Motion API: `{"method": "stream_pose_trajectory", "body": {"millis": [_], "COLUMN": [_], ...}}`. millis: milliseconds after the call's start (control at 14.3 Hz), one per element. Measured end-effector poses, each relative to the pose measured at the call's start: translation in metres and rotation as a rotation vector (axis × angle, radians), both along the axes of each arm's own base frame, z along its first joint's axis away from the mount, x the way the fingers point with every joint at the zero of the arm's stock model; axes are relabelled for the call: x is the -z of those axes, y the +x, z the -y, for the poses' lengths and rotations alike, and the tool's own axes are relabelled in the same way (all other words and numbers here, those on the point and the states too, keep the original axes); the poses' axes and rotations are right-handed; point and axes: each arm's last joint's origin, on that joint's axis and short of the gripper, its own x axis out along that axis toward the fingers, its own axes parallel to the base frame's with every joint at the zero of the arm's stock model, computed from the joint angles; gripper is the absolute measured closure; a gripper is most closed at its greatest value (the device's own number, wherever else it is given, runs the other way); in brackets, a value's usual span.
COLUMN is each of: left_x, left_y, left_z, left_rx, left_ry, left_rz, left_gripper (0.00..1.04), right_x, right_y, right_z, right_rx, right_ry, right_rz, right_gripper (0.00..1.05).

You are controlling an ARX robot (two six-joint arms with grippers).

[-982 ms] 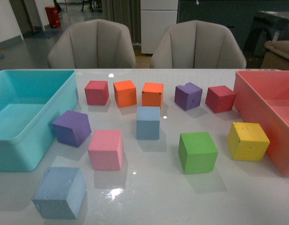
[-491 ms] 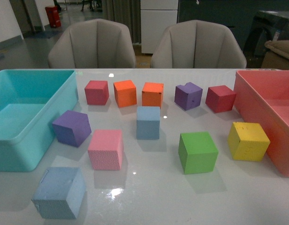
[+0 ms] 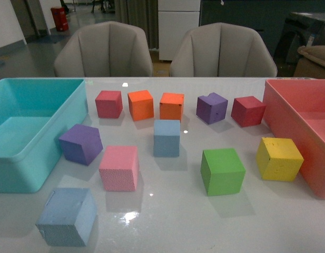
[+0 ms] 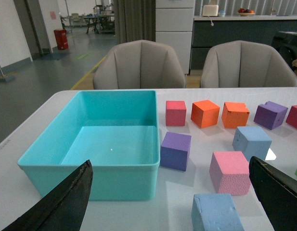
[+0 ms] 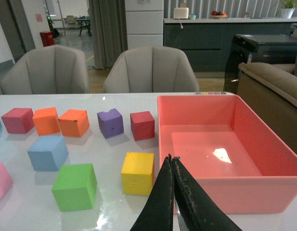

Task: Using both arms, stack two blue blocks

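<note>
Centrally in the front view, one blue block [image 3: 167, 138] stands clear of its neighbours. The second blue block [image 3: 67, 216] sits at lower left, near the table's [image 3: 167, 221] front edge, below a turquoise bin [image 3: 72, 124]. Bare tabletop spreads across lower centre and right. Both cubes are pale, grainy foam. Left gripper [image 4: 170, 163] jaws gape wide; right gripper [image 5: 171, 161] jaws are pressed together.

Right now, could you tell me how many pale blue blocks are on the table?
2. The centre blue block sits before an orange cube; the near blue block lies front-left, by the pink cube.
</note>
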Motion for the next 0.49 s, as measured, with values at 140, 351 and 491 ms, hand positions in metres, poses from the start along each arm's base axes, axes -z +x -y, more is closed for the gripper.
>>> {"method": "stream_pose_trajectory", "body": {"millis": [140, 351, 491], "left_x": [0.0, 0.0, 0.0], "left_y": [0.0, 0.0, 0.0], "left_z": [0.0, 0.0, 0.0], "left_rx": [0.0, 0.0, 0.0], "left_ry": [0.0, 0.0, 0.0], "left_rz": [0.0, 0.0, 0.0], "left_gripper": [0.07, 0.07, 0.07], "right_x": [-0.0009, -0.0002, 0.0001], "right_y": [-0.0034, -0.0087, -0.0109], "right_z": [0.0, 0.0, 0.0], "right_rx": [0.0, 0.0, 0.0], "right_ry": [0.0, 0.0, 0.0], "right_rz": [0.009, 0.005, 0.005], "right_gripper": [1.03, 1.03, 1.03]}}
